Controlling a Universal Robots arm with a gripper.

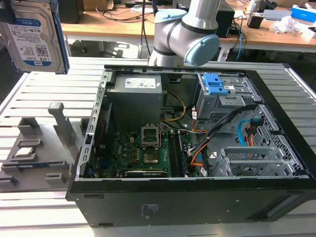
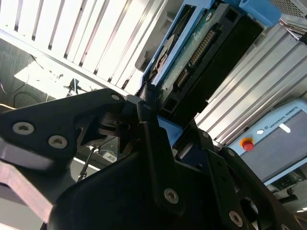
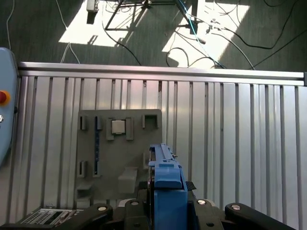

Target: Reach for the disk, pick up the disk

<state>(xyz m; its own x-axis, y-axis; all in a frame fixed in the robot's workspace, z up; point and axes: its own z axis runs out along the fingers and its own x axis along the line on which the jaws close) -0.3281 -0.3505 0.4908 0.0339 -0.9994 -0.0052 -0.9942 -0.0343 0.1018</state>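
Note:
The disk [image 1: 30, 35], a silver hard drive with a white-and-blue label in a blue bracket, hangs high in the air at the exterior view's upper left, above the slatted table. In the second wrist view my gripper [image 2: 160, 117] is shut on the upper end of the disk [image 2: 192, 52], a black finger [image 2: 146, 103] pressed against each side. The first wrist view looks down along the edge of the disk [image 3: 165, 167], which stands upright over the grey fixture plate [image 3: 120, 153] and well above it.
The grey fixture plate [image 1: 39, 148] carries a small silver chip [image 1: 24, 151] and upright posts. An open computer case [image 1: 276, 197] fills the exterior view's right, with a blue latch pair [image 1: 216, 84] inside. The arm [image 1: 187, 29] rises behind it. A pendant [image 3: 5, 96] lies beside the plate.

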